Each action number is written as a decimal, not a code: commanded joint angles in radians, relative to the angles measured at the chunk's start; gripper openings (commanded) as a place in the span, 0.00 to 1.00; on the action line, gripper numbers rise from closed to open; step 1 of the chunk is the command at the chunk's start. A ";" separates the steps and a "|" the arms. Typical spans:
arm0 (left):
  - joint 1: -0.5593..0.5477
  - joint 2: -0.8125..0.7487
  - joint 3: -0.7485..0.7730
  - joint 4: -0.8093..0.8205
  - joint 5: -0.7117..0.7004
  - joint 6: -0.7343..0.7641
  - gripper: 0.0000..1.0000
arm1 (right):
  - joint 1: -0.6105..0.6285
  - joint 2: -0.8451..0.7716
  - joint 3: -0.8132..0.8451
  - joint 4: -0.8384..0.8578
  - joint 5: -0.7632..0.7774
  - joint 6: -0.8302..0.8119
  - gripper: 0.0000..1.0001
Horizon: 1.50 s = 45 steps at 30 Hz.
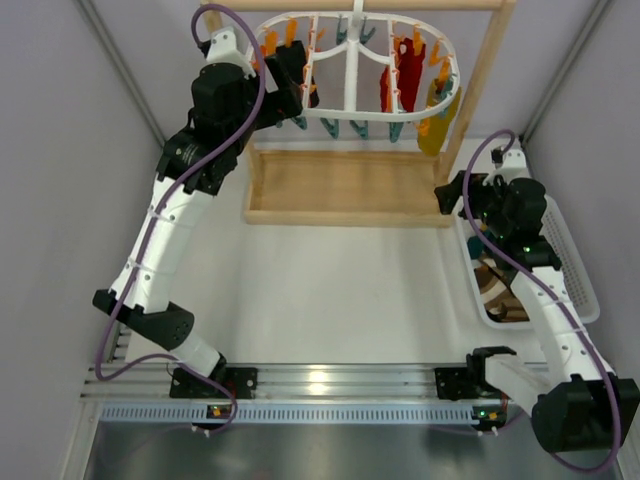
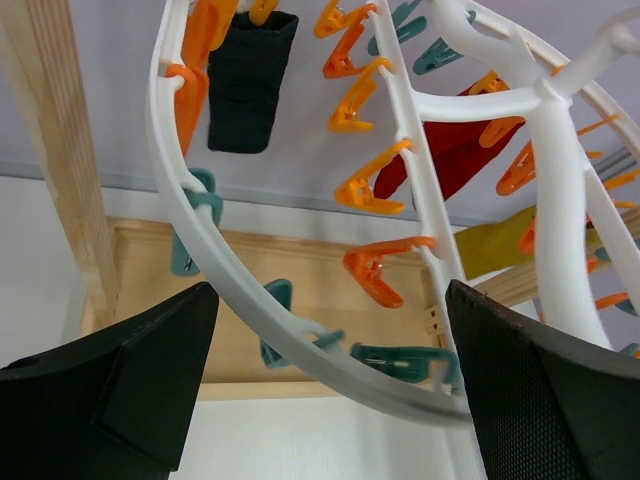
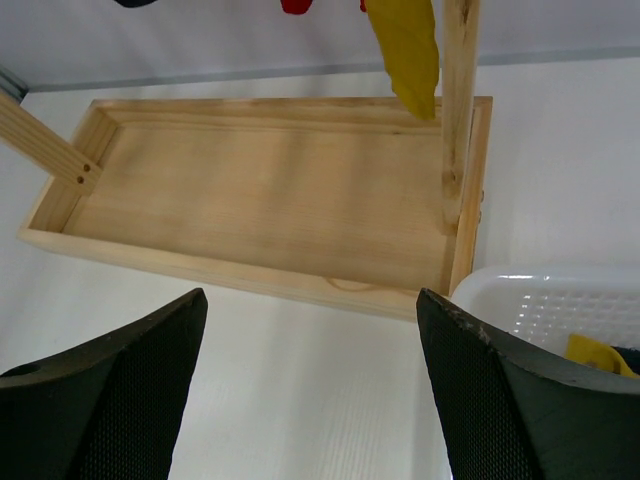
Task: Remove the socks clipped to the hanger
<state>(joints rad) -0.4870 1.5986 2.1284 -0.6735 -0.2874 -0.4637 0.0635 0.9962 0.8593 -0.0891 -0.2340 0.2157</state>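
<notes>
Hanging from the wood stand [image 1: 487, 70], the hanger [image 1: 351, 75] is a white plastic oval w/ curved spokes. Its rim is fringed w/ small orange and teal clips [image 2: 375, 270]. Socks clipped on it, all limp fabric: red sock [image 1: 408, 75] right of centre, mustard sock [image 1: 440, 120] drooping at the far R end, black sock [image 2: 248, 80] w/ a fine knit texture near the L end.

L gripper [image 1: 292, 72] is up at the hanger's L end. Its matte black fingers [image 2: 120, 400] are spread wide and the rim's curve runs across the gap; contact can't be told.

R gripper [image 1: 447, 195] sits low by the R end of the tray [image 3: 270, 200], a shallow rectangular box of pale grained wood. Its mesh-textured fingers [image 3: 520, 400] are apart w/ nothing between. Just beside it is a white perforated plastic basket [image 1: 575, 260] w/ a yellow scrap [image 3: 595, 350] inside.
</notes>
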 commanded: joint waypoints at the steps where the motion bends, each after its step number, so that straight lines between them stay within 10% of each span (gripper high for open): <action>1: 0.008 -0.023 -0.012 0.038 -0.035 0.020 0.99 | 0.007 -0.010 0.040 0.080 0.016 -0.010 0.82; 28: 0.162 0.136 0.122 0.038 0.034 0.040 0.99 | -0.016 0.031 0.004 0.153 0.027 -0.012 0.82; 45: 0.205 0.182 0.150 0.038 0.074 0.045 0.99 | -0.093 0.398 0.191 0.379 -0.188 -0.038 0.76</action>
<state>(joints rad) -0.2924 1.7782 2.2425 -0.6724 -0.2245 -0.4347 -0.0284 1.3441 0.9901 0.1478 -0.3317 0.1684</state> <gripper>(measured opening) 0.990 0.763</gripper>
